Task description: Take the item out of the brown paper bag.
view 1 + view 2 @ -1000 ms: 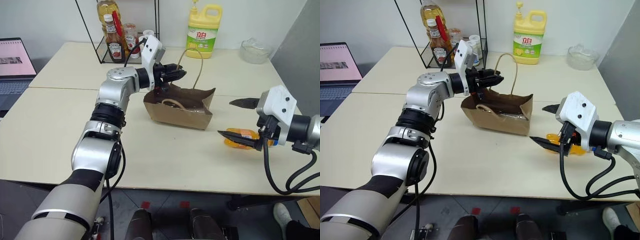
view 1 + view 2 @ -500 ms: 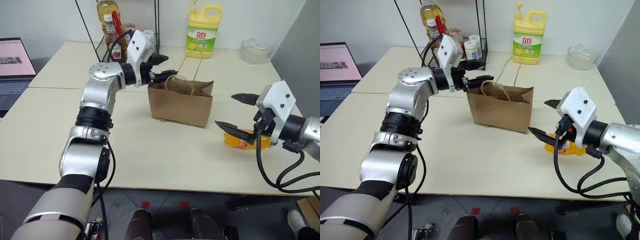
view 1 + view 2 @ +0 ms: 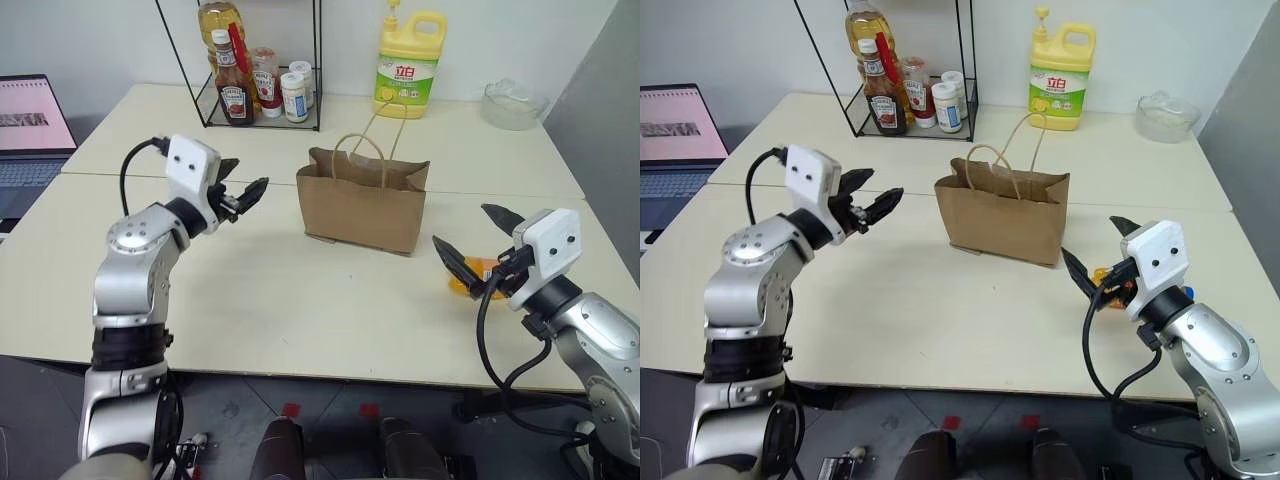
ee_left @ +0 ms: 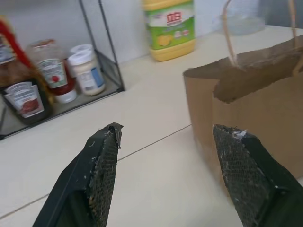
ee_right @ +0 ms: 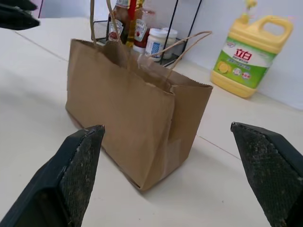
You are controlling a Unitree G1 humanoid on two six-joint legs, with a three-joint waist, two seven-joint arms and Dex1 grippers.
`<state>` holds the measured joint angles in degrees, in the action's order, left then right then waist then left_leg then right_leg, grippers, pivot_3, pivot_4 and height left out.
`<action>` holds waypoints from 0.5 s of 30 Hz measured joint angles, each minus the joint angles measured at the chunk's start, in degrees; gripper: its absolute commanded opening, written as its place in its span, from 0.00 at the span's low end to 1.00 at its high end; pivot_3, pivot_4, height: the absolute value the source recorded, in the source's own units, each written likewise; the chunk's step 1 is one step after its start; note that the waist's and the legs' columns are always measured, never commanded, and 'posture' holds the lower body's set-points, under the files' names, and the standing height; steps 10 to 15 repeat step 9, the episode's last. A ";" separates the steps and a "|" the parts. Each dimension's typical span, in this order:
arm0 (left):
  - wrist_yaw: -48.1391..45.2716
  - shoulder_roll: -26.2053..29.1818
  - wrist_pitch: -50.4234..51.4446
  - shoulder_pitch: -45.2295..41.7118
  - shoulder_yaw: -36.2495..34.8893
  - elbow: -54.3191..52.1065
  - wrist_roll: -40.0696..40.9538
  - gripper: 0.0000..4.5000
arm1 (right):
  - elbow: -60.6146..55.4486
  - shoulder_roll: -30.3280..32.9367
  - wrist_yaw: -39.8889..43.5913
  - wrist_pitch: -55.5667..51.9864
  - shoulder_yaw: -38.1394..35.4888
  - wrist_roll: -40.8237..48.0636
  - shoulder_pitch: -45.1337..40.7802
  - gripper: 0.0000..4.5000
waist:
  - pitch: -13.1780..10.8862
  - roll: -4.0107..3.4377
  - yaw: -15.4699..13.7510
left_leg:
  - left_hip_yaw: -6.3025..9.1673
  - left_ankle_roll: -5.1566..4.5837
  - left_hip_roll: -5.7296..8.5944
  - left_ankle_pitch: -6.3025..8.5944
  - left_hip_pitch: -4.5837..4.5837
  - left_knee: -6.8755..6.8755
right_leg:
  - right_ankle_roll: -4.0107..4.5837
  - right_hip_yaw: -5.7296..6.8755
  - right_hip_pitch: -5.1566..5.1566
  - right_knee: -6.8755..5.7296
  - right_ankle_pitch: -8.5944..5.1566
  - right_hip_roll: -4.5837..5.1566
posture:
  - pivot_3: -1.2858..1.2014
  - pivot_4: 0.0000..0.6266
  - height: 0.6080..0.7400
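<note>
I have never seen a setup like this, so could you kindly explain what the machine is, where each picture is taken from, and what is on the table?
This is a humanoid robot with two arms, each ending in a two-fingered gripper. Two pictures come from cameras on its head, looking down over the table; the other two come from cameras on its wrists, looking along the fingers. The left gripper and the right gripper are both open and hold nothing. The brown paper bag stands upright in the middle. The small orange item lies on the table beside the bag, under the right gripper. At the back are a wire rack of bottles, a yellow detergent jug, a clear bowl and a laptop.
</note>
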<state>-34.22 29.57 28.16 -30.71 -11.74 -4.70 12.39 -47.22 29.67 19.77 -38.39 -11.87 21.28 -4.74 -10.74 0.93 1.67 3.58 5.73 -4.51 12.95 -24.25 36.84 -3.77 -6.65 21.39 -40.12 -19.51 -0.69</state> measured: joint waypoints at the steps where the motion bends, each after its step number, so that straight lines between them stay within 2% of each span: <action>1: 0.89 -0.04 0.50 2.51 -0.11 -2.14 0.20 0.72 | 0.00 -0.92 -0.45 1.19 -0.10 -0.46 0.56 1.00 | 0.01 0.00 0.00 | 0.00 0.00 0.00 0.00 0.05 -0.02 | 0.00 0.01 -0.03 0.00 0.00 0.00 | 0.52 0.24 1.00; 7: 5.33 -1.07 2.72 14.67 -1.26 -10.59 0.52 0.72 | -0.07 -4.10 -2.74 4.09 1.55 -2.57 3.96 1.00 | 0.01 0.00 -0.01 | -0.02 -0.07 -0.01 0.04 0.13 -0.07 | 0.00 -0.01 -0.05 0.00 0.00 0.00 | 0.52 0.24 1.00; 15: 6.17 -1.58 2.62 15.95 -1.24 -12.03 0.65 0.72 | 0.02 -4.49 -2.79 4.71 2.16 -3.06 4.00 1.00 | 0.02 0.02 -0.04 | -0.01 -0.08 0.00 0.05 0.16 -0.06 | 0.00 -0.02 -0.09 0.00 0.00 0.00 | 0.52 0.24 1.00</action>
